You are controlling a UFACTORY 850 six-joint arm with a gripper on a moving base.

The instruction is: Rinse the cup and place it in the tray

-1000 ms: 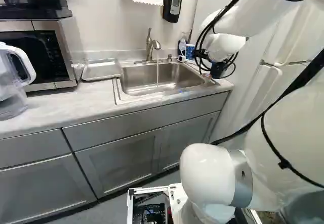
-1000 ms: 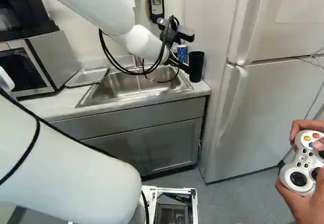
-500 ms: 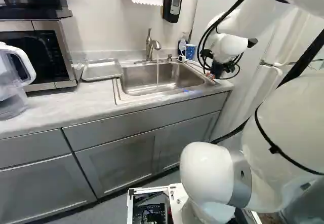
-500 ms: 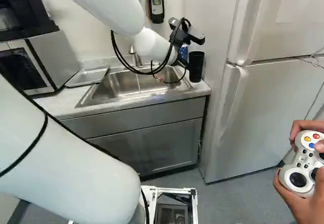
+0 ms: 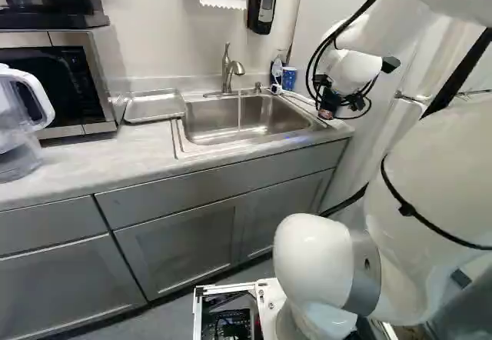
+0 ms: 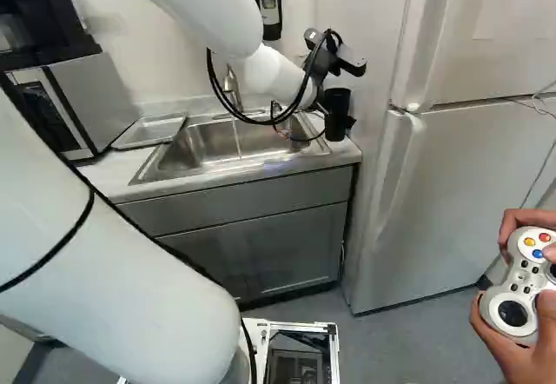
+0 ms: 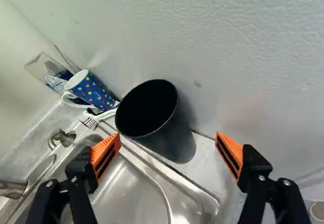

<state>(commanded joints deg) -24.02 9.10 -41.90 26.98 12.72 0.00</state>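
As the hand (image 5: 327, 112) gapes, the black cup (image 7: 174, 140) (upright) stands ahead.

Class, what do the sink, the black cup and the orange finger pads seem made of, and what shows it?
Sink: brushed metal, probably stainless steel, from soft grey reflections. Black cup: matte plastic, perhaps coated metal; its dull wall barely shines. Orange finger pads: likely rubbery or moulded plastic, matte and ridged.
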